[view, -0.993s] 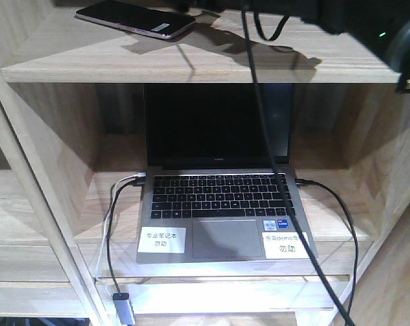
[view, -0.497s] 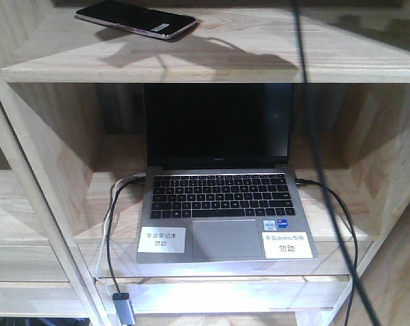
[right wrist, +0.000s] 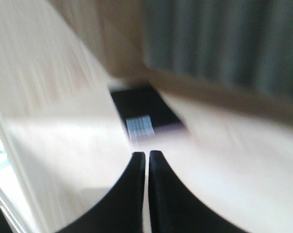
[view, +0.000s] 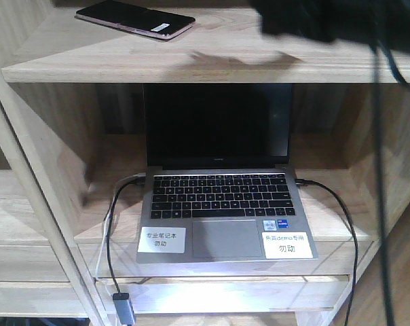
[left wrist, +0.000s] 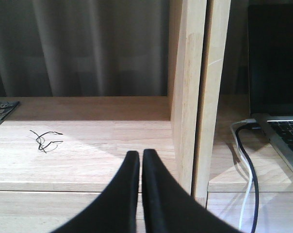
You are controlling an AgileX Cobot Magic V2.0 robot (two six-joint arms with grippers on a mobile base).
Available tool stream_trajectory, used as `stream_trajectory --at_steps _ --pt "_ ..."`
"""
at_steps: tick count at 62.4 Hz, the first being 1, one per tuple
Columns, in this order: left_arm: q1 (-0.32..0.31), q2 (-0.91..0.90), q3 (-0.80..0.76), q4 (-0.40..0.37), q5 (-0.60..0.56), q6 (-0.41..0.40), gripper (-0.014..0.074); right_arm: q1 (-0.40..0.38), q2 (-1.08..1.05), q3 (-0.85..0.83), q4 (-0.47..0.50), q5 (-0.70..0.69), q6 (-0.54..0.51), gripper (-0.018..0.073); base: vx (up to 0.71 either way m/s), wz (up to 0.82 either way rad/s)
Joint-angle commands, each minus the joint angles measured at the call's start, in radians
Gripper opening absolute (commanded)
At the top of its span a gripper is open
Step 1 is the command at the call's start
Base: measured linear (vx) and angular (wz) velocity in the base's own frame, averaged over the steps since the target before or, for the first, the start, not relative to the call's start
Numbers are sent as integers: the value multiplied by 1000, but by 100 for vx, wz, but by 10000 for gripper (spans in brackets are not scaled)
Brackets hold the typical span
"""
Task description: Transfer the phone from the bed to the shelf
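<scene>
The phone (view: 134, 19) lies flat on the shelf's top plank (view: 191, 64), black face up, with a white sticker near its right end. It also shows blurred in the right wrist view, as the phone (right wrist: 145, 109) just beyond my right gripper (right wrist: 146, 154), which is shut and empty and does not touch it. My right arm (view: 313, 20) is a dark blur at the top right of the front view, right of the phone. My left gripper (left wrist: 139, 153) is shut and empty over a lower shelf board (left wrist: 88, 145). The bed is out of view.
An open grey laptop (view: 218, 204) fills the compartment under the phone, with cables (view: 113, 224) plugged into both sides. A shelf upright (left wrist: 187, 97) stands just right of the left gripper. A bent black wire scrap (left wrist: 45, 140) lies on the board.
The right arm has swung: it was over the top plank, then nearly out of view, and now shows blurred at the top right. The phone has stayed in place.
</scene>
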Motion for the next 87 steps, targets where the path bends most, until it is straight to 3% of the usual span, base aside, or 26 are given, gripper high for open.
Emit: stream_trajectory --at_steps 1,25,47,61,87 --pt "0 -8 7 -9 -70 0 1 -4 -127 111 24 -94 -13 -5 0 0" --pt "0 -8 7 -9 -70 0 1 -4 -511 590 23 -250 -25 -5 0 0" --pt "0 -8 7 -9 -70 0 1 -4 -790 904 41 -349 -5 -5 0 0" --pt "0 -8 7 -9 -70 0 1 -4 -866 989 78 -406 -5 -5 0 0" --pt "0 -8 7 -9 -70 0 1 -4 -865 992 78 -408 -5 -5 0 0"
